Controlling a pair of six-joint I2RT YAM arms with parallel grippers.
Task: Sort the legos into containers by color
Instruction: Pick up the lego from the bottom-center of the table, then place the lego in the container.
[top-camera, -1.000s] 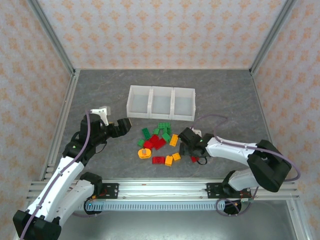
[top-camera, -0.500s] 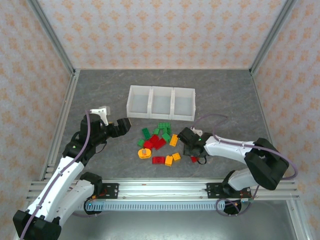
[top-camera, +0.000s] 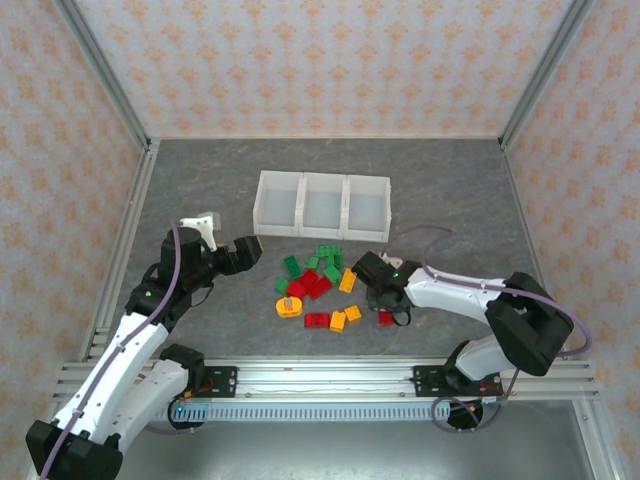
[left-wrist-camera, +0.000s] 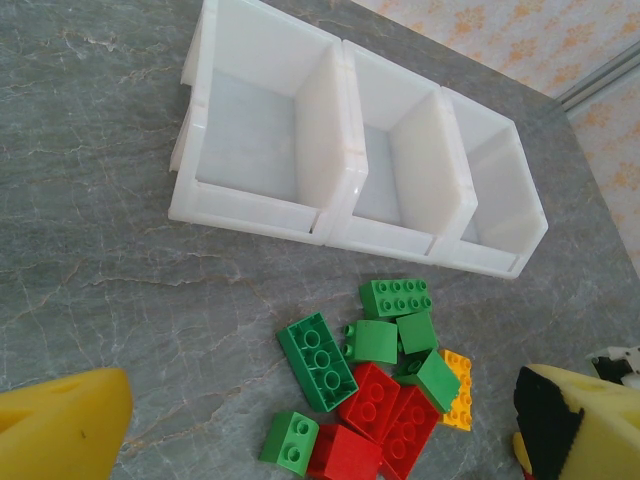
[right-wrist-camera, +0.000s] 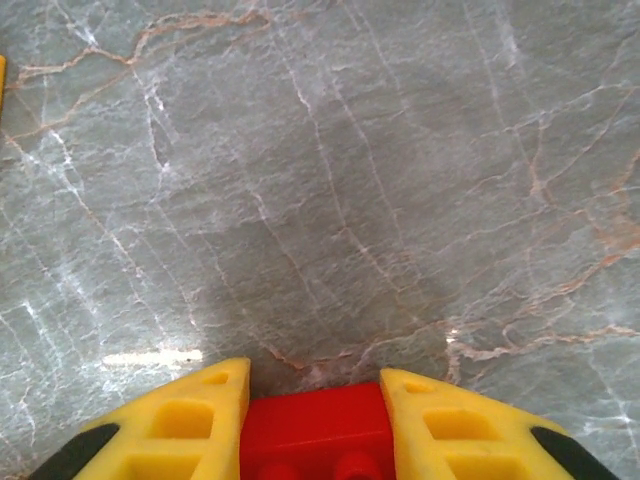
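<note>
My right gripper is squeezed shut on a red brick, low by the grey bench. My left gripper is wide open beside the pile of bricks, which lies near the three white bins.

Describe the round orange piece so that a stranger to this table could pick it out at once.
Find the row of three joined white containers; the legos lie scattered just in front of it, on the near side. The round orange piece sits at that cluster's near-left edge. Everything around it is a blocky brick; it alone is a disc.
</note>
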